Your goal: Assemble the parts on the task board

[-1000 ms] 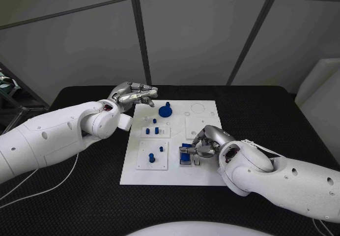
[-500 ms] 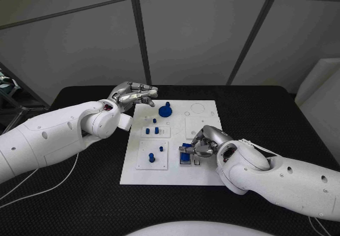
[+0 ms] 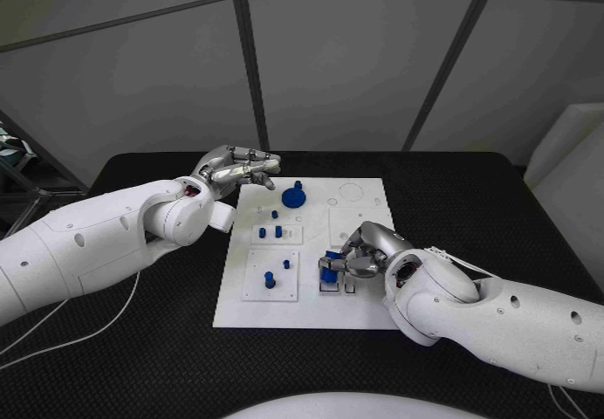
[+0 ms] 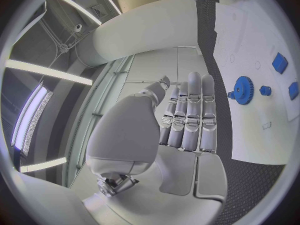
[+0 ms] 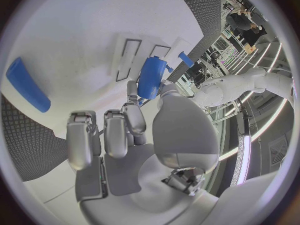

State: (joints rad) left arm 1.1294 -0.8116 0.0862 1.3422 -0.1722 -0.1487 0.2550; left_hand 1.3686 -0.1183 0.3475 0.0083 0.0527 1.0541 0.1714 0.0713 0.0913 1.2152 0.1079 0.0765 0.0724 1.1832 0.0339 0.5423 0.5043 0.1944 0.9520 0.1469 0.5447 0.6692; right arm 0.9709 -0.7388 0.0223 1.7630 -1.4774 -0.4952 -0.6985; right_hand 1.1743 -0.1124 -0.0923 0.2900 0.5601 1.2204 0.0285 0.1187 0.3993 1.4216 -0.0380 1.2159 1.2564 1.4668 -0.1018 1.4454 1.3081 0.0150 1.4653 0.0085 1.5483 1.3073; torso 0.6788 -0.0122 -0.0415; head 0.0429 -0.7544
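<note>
Right hand (image 3: 365,253): there over the near right part of the task board (image 3: 359,316), pinching a blue part (image 5: 150,76) between thumb and finger.
Held part: lifted just above the white board, beside narrow slots.
Left hand (image 3: 236,168): raised off the board's far left corner, fingers straight and together, holding nothing.
Blue gear (image 3: 293,196): on the board's far end, near the left hand.
Small blue pegs (image 3: 270,232): standing in the left plates.
</note>
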